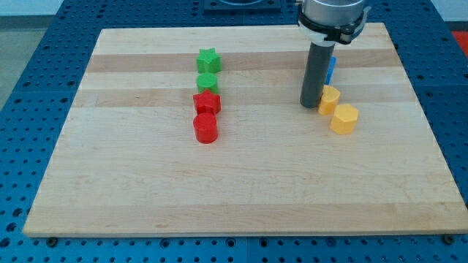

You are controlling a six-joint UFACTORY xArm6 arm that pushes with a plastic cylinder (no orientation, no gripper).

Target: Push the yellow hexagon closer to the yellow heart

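Contact looked close: my tip [313,106] sat on the desk [241,197] with a yellow block [329,98] just off its right side in the view, touching or nearly so. I took that block for the yellow heart, though its shape was partly hidden by the rod. The yellow hexagon [344,118] lay a little further from my tip, toward the view's lower right, right beside the heart and perhaps already touching it. A blue block [331,69] peeked out behind the rod, toward the view's top. Well away to the view's left of my tip stood a column: green star [209,60], green block [208,82], red star [207,102], red cylinder [206,128].

There was no gripper on this arm, only the bare rod, so nothing could be held.

The hexagon looked small, light, stiff and smooth; I judged it would slide easily on the wood and might spin if struck off-centre. Best to press a flat face on its far side, away from the heart, squarely through the middle. Little travel seemed left.
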